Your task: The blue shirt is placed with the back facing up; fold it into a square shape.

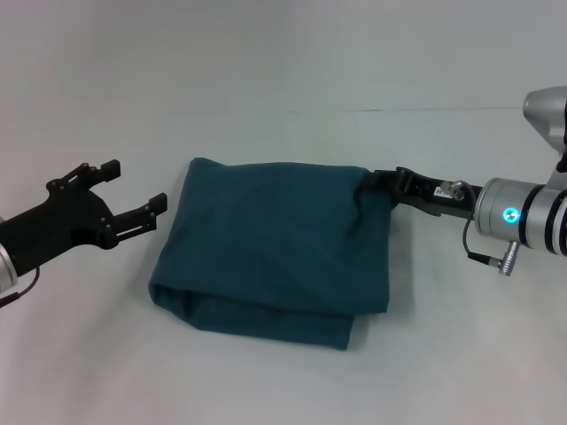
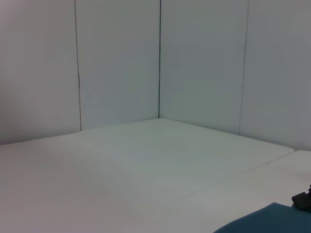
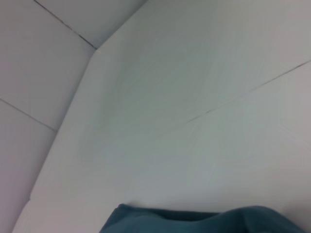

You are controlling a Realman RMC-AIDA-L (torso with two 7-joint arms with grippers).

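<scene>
blue shirt (image 1: 275, 243) mid-tabletop (image 1: 266, 53), nearly square; my right tool (image 1: 383, 183) is closing on its far right corner; left tool (image 1: 133, 197) wide, clear.

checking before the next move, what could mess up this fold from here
1. The right gripper sits at the far right corner of the shirt, where the cloth bunches. Pulling away while caught could drag the top layer and undo the fold.
2. The near edge is uneven, with a lower layer sticking out, so the shape may not end up square.
3. The left gripper hangs open beside the shirt, apart from it, so nothing pins the left side.
</scene>
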